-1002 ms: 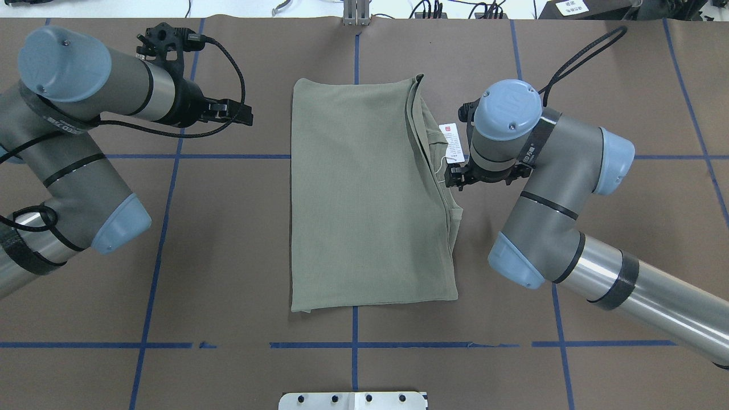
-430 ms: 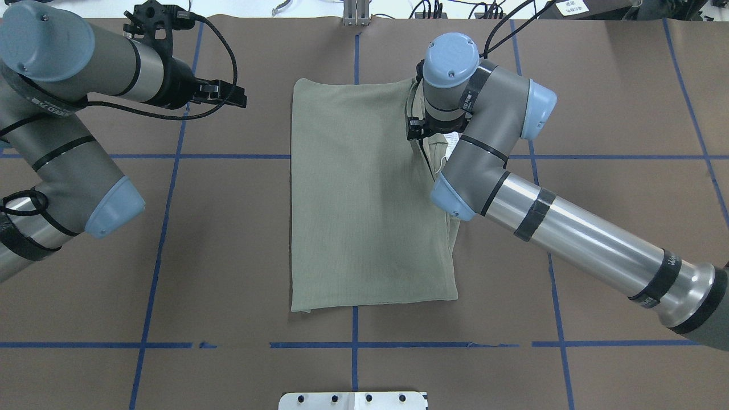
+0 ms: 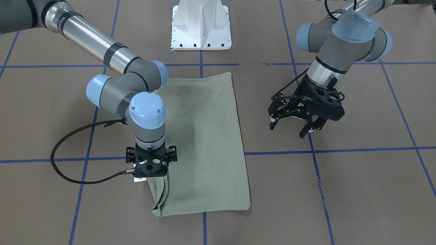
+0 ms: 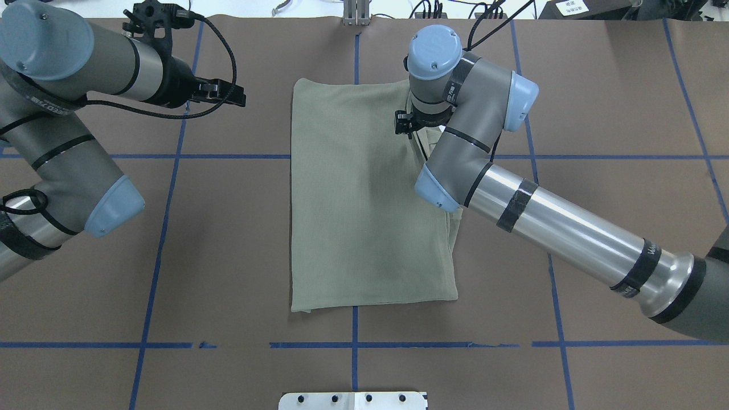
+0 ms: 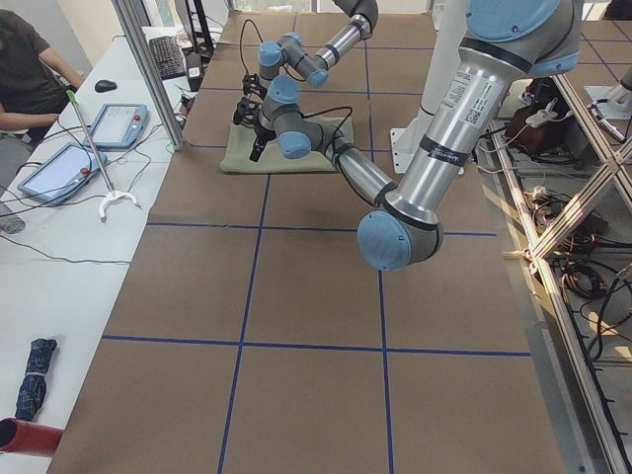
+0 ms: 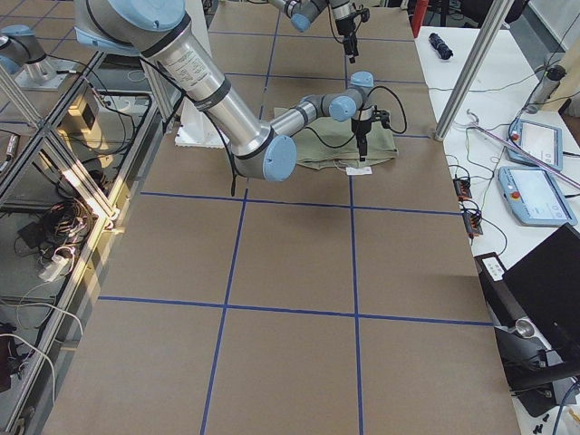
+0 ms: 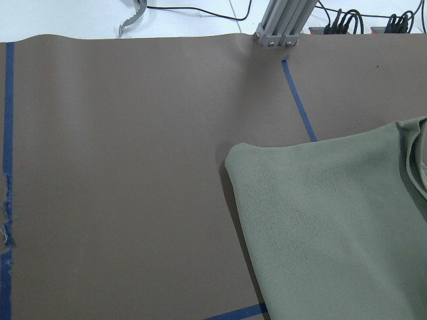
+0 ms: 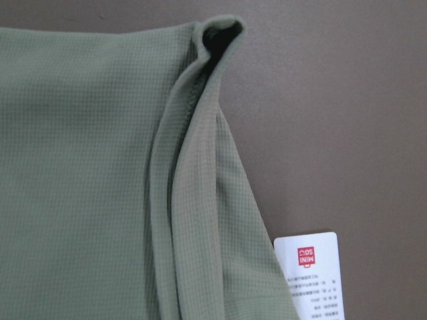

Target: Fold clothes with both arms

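The sage-green shirt [image 4: 364,216] is lying folded into a tall rectangle at the middle of the brown table [image 4: 228,239]. In the overhead view the right gripper [image 3: 150,170] is pointing straight down at about 1 o'clock of the shirt, over its layered edge. There the white hang tag [image 8: 312,280] with a red mark is sticking out onto the table. The wrist is covering the fingers of this gripper in that view, but the claw is wide open. I cannot tell if it is touching the cloth. The left gripper [image 3: 287,131] is hanging above bare table at about 10 o'clock of the shirt, apart from it. Its claw is standing wide and is holding nothing.
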Controlling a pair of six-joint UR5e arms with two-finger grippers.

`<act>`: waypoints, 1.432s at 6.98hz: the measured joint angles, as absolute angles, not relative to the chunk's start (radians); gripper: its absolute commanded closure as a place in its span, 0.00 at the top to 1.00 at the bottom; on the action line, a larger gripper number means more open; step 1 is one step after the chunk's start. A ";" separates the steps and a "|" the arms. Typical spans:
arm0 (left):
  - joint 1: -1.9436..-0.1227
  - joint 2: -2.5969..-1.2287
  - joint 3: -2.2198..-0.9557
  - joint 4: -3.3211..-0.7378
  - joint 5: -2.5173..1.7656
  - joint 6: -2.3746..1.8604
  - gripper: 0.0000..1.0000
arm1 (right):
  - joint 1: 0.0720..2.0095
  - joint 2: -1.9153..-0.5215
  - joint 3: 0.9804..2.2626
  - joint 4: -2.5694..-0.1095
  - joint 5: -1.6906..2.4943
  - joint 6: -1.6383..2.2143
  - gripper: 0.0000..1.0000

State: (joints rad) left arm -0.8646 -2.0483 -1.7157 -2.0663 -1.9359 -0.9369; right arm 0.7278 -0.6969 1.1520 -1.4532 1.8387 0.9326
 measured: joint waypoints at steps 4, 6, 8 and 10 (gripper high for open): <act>-0.865 -2.055 -1.715 -2.066 -1.936 -0.939 1.00 | 0.731 -0.725 1.145 -1.453 1.843 0.926 1.00; -0.865 -2.056 -1.715 -2.066 -1.936 -0.939 1.00 | 0.743 -0.733 1.146 -1.453 1.845 0.913 1.00; -0.866 -2.057 -1.716 -2.065 -1.937 -0.941 1.00 | 0.758 -0.742 1.158 -1.453 1.869 0.898 1.00; -0.861 -2.056 -1.723 -2.064 -1.998 -0.999 1.00 | 0.766 -0.786 1.295 -1.488 1.944 0.927 1.00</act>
State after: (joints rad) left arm -0.8608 -2.0563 -1.7231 -2.0645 -1.9977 -0.9991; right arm 0.7655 -0.7864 1.2946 -1.4882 1.9443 0.9272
